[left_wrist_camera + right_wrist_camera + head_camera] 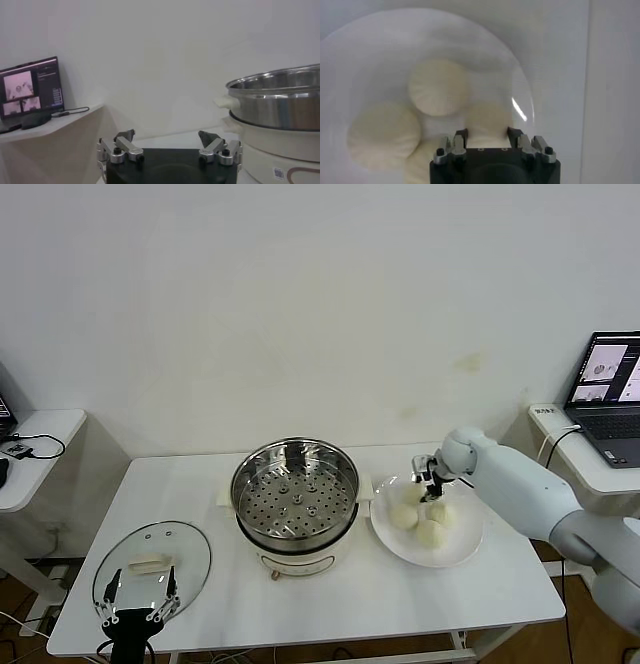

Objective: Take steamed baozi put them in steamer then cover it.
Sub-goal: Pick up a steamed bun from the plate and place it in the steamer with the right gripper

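Several cream-white baozi lie on a white plate (402, 553) right of the steamer. My right gripper (432, 482) (486, 132) reaches down onto the plate's far side and is shut on one baozi (487, 117), a finger pressed to each flank. Three other baozi (404, 516) (430, 533) (439, 87) lie close beside it. The steamer (295, 494) (280, 100) stands open at table centre, its perforated tray bare. The glass cover (152, 559) lies flat at the front left. My left gripper (137, 599) (167, 142) hangs open just in front of the cover, holding nothing.
The plate nearly touches the steamer's right handle. A laptop (610, 384) sits on a side shelf at the far right. A small side table (35, 446) with cables stands at the left. A wall runs close behind the table.
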### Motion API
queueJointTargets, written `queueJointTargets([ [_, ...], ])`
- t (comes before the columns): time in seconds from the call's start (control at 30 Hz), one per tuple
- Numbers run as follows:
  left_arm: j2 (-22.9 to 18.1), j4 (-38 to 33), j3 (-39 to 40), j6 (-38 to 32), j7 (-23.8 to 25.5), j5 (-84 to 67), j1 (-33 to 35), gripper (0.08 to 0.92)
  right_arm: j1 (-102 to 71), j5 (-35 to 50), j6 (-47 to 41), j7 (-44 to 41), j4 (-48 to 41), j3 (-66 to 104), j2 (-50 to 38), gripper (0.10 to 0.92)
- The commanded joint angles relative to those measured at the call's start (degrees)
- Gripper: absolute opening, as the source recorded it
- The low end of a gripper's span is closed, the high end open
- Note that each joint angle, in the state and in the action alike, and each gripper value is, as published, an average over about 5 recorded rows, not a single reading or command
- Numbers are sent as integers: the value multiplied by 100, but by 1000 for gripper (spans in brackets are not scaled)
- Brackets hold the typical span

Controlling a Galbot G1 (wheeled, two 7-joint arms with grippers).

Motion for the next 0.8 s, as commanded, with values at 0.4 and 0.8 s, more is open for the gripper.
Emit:
queueJointTargets([
  [0.4,108,50,23,15,3,-96,-122,823,2980,2245,-174,10,2227,-1849,-1025,525],
  [0.8,188,100,16,36,18,-213,-252,823,3779,3397,175,312,2241,-2615,386,526],
])
